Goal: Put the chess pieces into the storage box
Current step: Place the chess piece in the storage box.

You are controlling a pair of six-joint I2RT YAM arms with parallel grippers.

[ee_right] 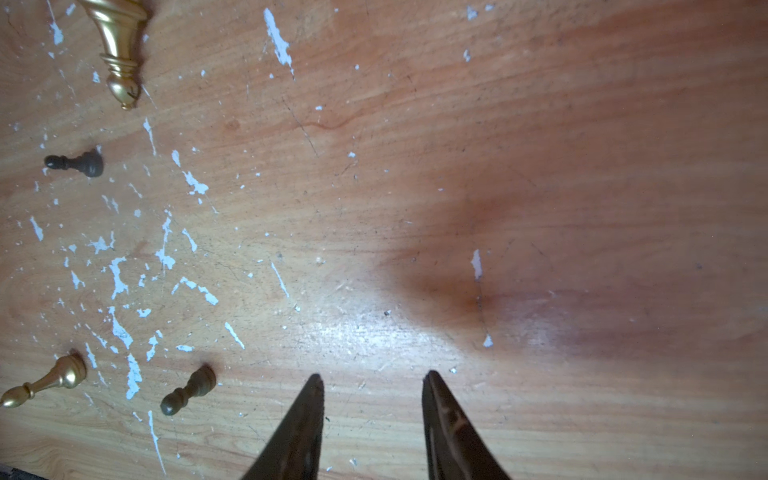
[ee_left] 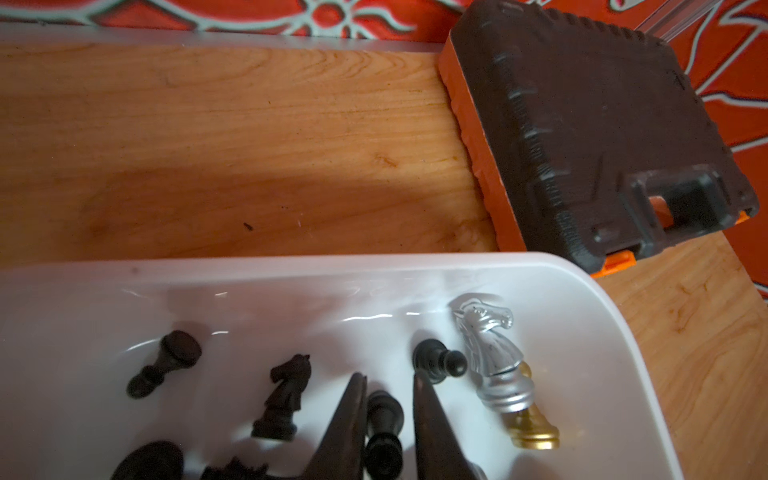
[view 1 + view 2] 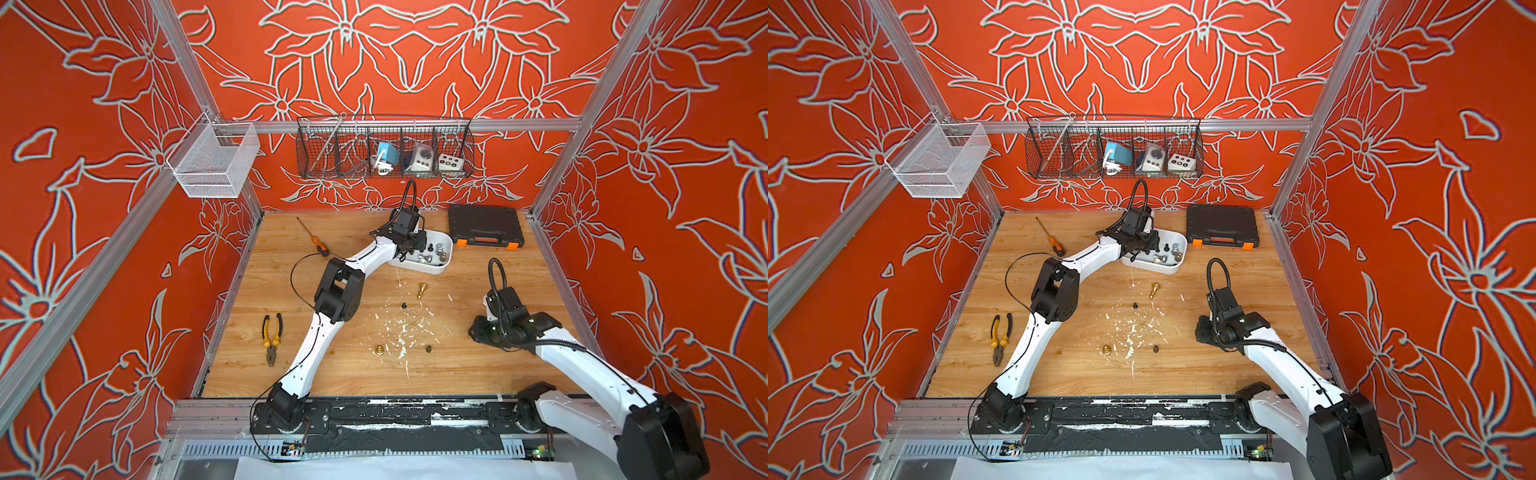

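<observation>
- The left gripper is hanging inside the storage box with its jaws slightly apart. A black pawn is lying between them. A sliver of white floor is showing beside that pawn, so I am judging it released rather than pinched.
- Other pieces are lying around it in the box: a silver knight, a gold piece tucked under the knight, and a black knight.
- Four chess pieces are waiting outside the box, on the wood on the side toward the arm bases. A tall gold piece is sitting nearest the box, with a small black pawn just beyond it. A gold pawn and a dark pawn are sitting farther off.
- The right gripper is hovering low over bare wood, well apart from the box, with its jaws apart and nothing between them. The dark pawn is sitting closest to it.
- These pieces are looking hard, light and glossy, with rounded heads and tapering bodies. They are probably going to slip out of pointed fingers or topple and roll if nudged off-centre.
- The safest hold is likely the narrow waist under the head, where the collar is stopping the piece from sliding out.
- They are not looking fragile, so a short drop into the box should be fine.
</observation>
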